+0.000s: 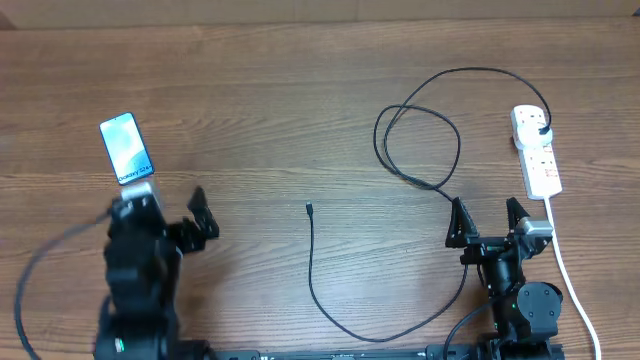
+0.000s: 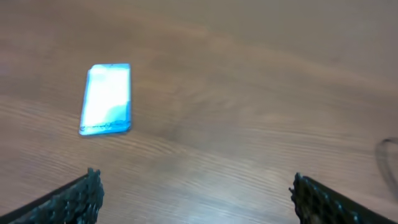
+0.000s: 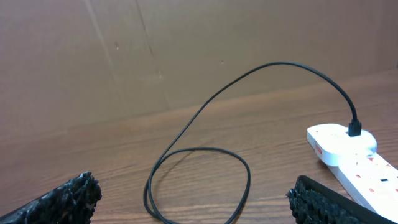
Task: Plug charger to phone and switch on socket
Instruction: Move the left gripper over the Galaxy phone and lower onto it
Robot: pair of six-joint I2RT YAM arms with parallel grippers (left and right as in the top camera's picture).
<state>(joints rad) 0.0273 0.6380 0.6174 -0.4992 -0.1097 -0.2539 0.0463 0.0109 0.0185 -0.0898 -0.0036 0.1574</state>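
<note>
Grippers on both arms were spread wide, nothing in either one. The left gripper (image 1: 160,208) (image 2: 196,186) hovered just short of the small rectangular smartphone (image 1: 127,149) (image 2: 107,99) with the lit light-blue screen, which lay flat on the brown wooden table (image 1: 300,100). Over on the right, the narrow white power strip (image 1: 537,150) (image 3: 354,165) sat just beyond the right gripper (image 1: 487,215) (image 3: 193,186). The long thin black charger cable (image 1: 311,250) (image 3: 277,63) had its black plug (image 1: 543,128) (image 3: 354,127) in the strip's far end, and its small connector tip (image 1: 309,208) lay mid-table, well apart from the smartphone.
</note>
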